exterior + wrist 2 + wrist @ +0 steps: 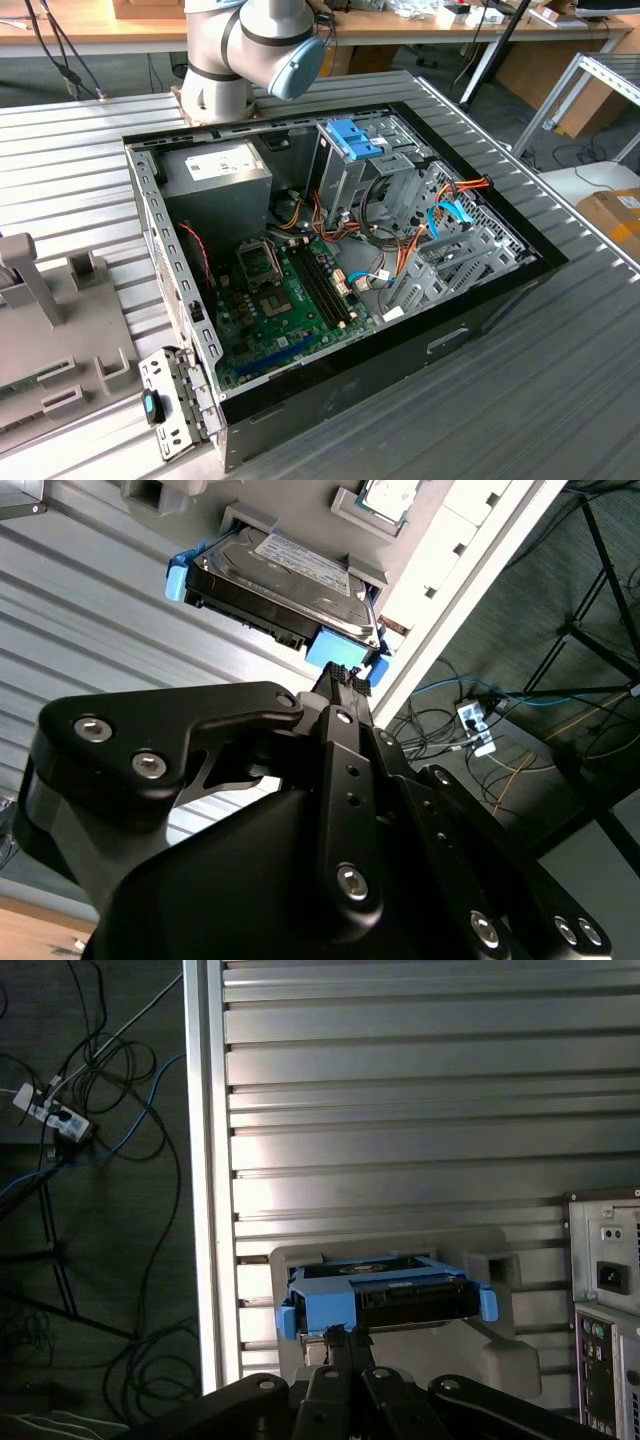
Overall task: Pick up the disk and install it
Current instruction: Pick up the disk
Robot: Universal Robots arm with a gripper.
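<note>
One disk point(400, 1298) lies in a grey holder point(505, 1265) on the ribbed table point(400, 1110), the open computer case point(605, 1300) beside the holder, cables point(90, 1130) on the floor beyond it, while the gripper point(347, 1335), claw drawn together, hangs well above the disk's blue frame.

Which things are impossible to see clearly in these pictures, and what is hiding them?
First wrist view: part of the disk's blue frame, hidden by the hand.
Second wrist view: the disk's unlabelled face, hidden against the grey holder.
Exterior view: the arm's upper part, cut off by the picture's top edge.
</note>
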